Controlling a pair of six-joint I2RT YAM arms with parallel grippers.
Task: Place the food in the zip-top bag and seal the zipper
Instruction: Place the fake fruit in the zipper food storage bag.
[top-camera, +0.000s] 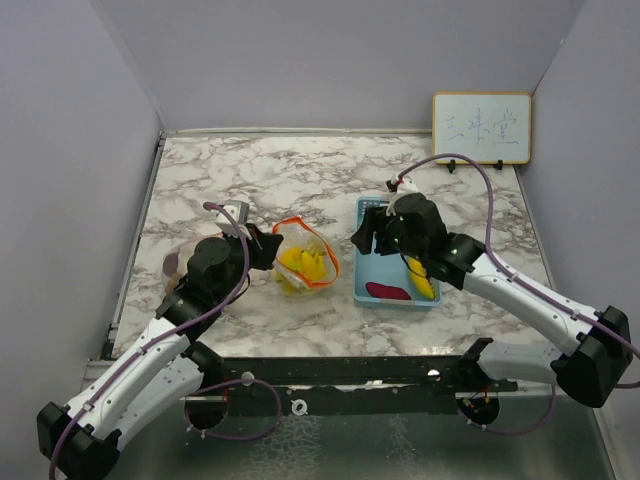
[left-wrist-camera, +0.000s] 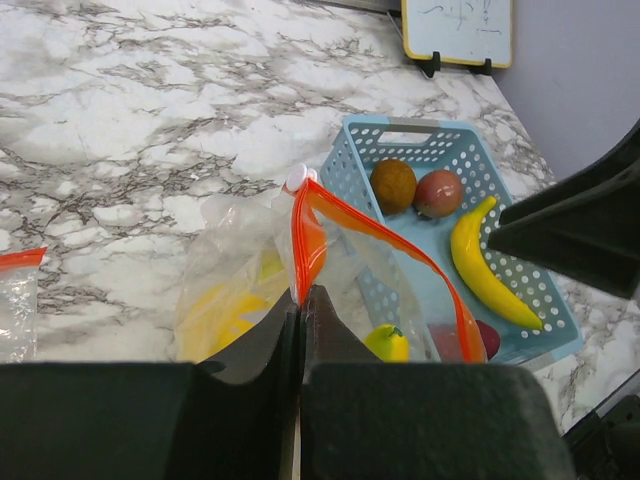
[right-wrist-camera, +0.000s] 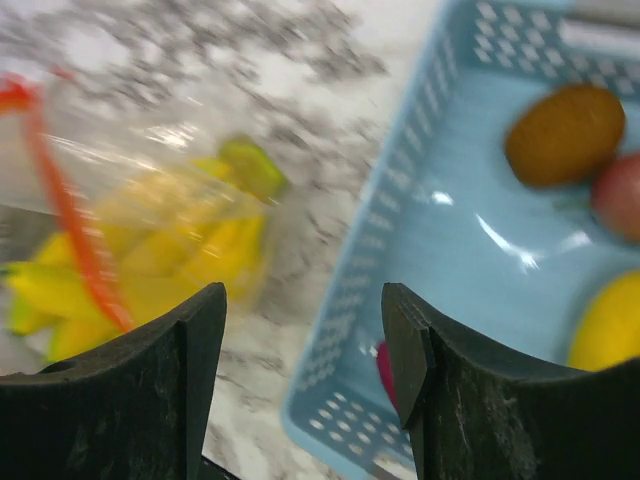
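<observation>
The clear zip-top bag with an orange zipper rim stands open on the marble table, with yellow food pieces inside. My left gripper is shut on the bag's orange rim at its near corner. My right gripper is open and empty, hovering over the left wall of the light-blue basket. The basket holds a yellow banana, a brown round piece, a reddish round piece and a magenta tuber. A small yellow piece with a green stem shows through the bag's plastic.
A small whiteboard leans on the back right wall. Another clear bag edge lies at the far left of the left wrist view. Purple walls enclose the table on three sides.
</observation>
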